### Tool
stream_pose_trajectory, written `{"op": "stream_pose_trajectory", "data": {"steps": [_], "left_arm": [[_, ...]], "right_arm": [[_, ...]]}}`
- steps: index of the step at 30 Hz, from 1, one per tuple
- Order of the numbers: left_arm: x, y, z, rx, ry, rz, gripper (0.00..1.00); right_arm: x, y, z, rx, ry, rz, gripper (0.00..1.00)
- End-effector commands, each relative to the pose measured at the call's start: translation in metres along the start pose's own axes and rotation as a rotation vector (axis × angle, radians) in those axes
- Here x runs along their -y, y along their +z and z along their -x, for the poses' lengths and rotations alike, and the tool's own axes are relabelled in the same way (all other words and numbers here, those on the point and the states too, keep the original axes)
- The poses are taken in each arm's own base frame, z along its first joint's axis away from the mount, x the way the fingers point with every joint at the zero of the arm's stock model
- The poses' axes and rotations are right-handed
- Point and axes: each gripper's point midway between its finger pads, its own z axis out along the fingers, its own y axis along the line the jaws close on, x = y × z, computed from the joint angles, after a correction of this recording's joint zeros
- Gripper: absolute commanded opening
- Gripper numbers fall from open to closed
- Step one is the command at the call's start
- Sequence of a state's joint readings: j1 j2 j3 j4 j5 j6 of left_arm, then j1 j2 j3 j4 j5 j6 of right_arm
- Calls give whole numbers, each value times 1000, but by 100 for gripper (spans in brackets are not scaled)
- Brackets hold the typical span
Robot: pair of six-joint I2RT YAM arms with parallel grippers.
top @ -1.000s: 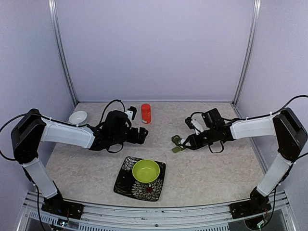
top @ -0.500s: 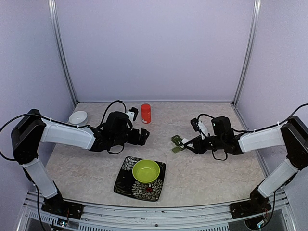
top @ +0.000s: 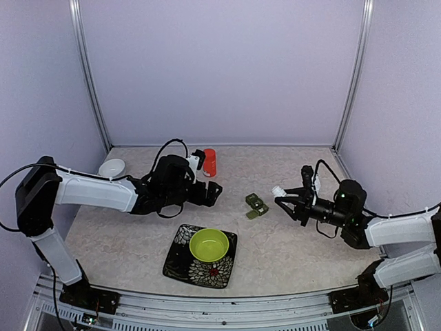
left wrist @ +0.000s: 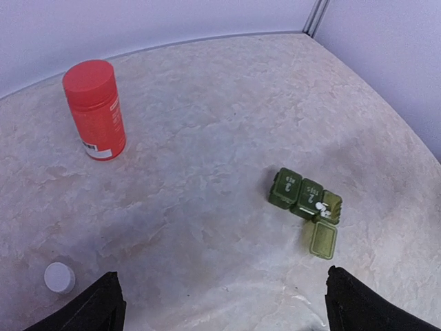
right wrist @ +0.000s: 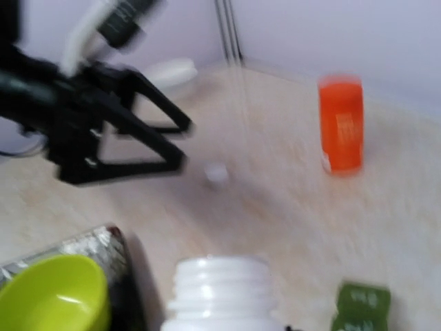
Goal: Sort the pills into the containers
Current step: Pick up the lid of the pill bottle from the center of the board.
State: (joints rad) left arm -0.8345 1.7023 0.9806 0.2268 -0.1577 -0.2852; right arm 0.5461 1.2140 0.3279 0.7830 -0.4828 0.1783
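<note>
The small dark green plastic pillbox of three square compartments (left wrist: 305, 198) lies on the marbled table (left wrist: 207, 138), centre-right of the overhead view, between the two arms. In the left wrist view its long axis runs from upper left to lower right. The lower-right compartment's lid is flapped open, and what appear to be white pills (left wrist: 318, 205) show there. The right gripper (top: 286, 201), clamped on a white open-necked plastic bottle (right wrist: 222, 293), stands just right of the pillbox and is judged nearer. The left gripper (top: 212, 194) is spread wide and empty, further to the left

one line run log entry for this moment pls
left gripper: open, empty | right gripper: holding uncapped white bottle | pillbox: one lid open, clear of both grippers
</note>
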Motion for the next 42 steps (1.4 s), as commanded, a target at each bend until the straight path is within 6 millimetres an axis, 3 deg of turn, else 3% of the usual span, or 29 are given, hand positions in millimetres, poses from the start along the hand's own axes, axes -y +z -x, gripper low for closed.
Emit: {"op": "stream_pose_trajectory", "data": {"steps": [1, 5, 9, 12, 17, 30, 35, 42], "left_arm": [[28, -24, 45, 77, -2, -97, 99], [6, -34, 66, 120, -26, -29, 99], [-41, -25, 73, 91, -33, 108, 99], [-74, -6, 59, 15, -14, 195, 99], [-109, 20, 25, -113, -3, 264, 98], [-129, 48, -26, -320, 41, 269, 73], [-139, 54, -43, -368, 35, 275, 71], [-149, 56, -52, -387, 27, 291, 67]], "right_arm": [[-35, -34, 56, 289, -159, 85, 0], [-47, -51, 73, 381, -222, 107, 0], [-58, -57, 85, 427, -254, 149, 0], [-62, -62, 94, 455, -264, 157, 0], [-65, -66, 102, 457, -264, 153, 0], [-61, -69, 103, 414, -252, 113, 0], [-61, -66, 101, 395, -254, 118, 0], [-61, -63, 97, 381, -249, 128, 0]]}}
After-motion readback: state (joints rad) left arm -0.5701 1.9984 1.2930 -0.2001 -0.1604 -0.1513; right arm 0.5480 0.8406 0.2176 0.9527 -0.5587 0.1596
